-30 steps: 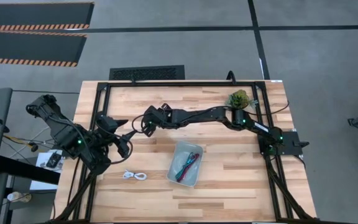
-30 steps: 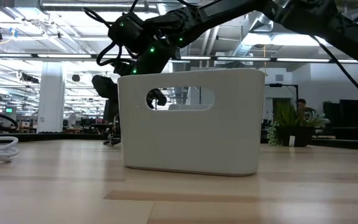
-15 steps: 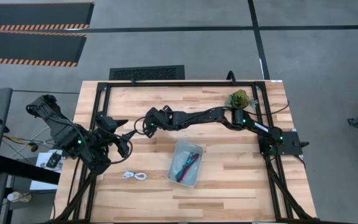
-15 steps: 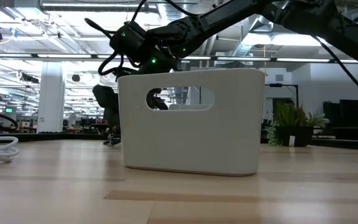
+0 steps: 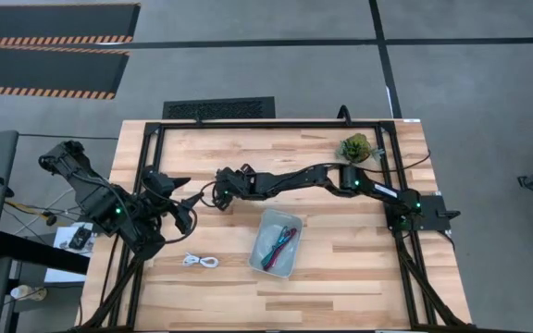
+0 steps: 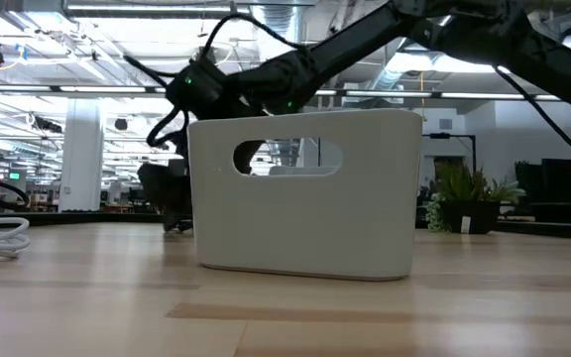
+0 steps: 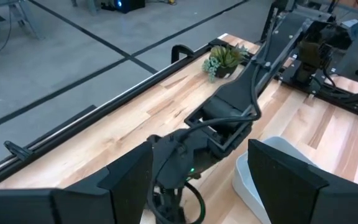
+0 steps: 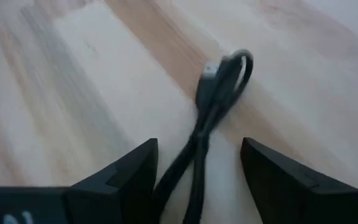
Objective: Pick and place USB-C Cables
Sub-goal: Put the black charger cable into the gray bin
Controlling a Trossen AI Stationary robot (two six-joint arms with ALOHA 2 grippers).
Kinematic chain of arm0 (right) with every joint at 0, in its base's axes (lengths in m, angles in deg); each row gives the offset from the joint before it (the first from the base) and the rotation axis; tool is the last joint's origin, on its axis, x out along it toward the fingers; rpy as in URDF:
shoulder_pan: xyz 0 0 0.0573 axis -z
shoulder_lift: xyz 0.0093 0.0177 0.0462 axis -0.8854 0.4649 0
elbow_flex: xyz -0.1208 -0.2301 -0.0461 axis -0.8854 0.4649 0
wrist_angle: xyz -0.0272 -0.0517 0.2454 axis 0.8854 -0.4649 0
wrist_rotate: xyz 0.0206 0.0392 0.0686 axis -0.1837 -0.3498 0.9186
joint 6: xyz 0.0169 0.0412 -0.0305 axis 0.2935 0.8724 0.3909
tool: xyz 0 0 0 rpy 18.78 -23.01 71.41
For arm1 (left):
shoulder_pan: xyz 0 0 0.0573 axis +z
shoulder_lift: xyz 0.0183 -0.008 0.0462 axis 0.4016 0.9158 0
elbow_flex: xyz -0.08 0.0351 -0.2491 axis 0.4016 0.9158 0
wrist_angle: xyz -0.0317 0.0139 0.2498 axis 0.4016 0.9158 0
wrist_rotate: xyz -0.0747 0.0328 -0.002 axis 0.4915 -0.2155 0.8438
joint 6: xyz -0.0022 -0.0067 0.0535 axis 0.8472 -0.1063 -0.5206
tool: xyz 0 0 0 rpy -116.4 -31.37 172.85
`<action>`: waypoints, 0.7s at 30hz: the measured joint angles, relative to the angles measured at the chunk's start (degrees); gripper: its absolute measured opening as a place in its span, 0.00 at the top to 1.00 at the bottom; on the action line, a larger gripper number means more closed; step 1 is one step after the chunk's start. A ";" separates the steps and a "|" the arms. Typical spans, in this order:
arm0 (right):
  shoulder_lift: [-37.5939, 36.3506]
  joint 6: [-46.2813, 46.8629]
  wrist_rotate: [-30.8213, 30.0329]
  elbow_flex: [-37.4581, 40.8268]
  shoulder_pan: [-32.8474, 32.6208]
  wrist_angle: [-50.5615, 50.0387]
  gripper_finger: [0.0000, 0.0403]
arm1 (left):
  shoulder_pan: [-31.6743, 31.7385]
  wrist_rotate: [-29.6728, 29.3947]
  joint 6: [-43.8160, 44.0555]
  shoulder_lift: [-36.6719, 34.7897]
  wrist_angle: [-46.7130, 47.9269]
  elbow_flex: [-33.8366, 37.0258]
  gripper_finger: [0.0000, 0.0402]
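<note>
While most of the wooden worktop (image 5: 340, 268) lies bare, its edges are lined by a black metal frame (image 5: 276, 123) along the far side and both ends. The widest open stretch is the near right part, and there is another bare strip between the bin and the far frame.

A white bin (image 5: 277, 242) sits near the middle, towards the near edge, and in the low view it shows as a white box with a slot handle (image 6: 305, 203). Inside it lie a magenta-red cable (image 5: 284, 239) and a teal-blue cable (image 5: 272, 251), touching each other. A white cable (image 5: 201, 262) lies coiled on the wood left of the bin, well apart from it and near the left arm's base. A small green plant (image 5: 355, 147) stands at the far right corner, close to the frame.

Reaching across from the right end, the right gripper (image 5: 222, 191) sits low over the wood left of the middle, beyond the bin. Its wrist view shows its two fingers (image 8: 126, 168) spread apart, with a black cable (image 8: 213, 106) lying on the wood between them and running out ahead; I cannot tell whether either finger touches it.

At the left edge, the left gripper (image 5: 189, 205) hangs much higher than the right one, its fingers (image 7: 278, 171) wide apart and holding nothing.
</note>
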 joint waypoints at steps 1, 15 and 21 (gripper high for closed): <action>0.58 0.01 0.06 -0.19 -0.08 0.81 0.37 | -0.01 0.04 -0.02 0.00 0.04 0.00 0.39; 1.27 4.78 0.52 -0.24 -0.12 -1.56 0.87 | 0.01 -0.07 -0.04 0.02 0.05 0.00 0.39; 0.61 5.50 2.68 -0.13 0.22 -1.54 0.95 | 0.01 -0.09 -0.07 0.02 0.05 0.00 0.39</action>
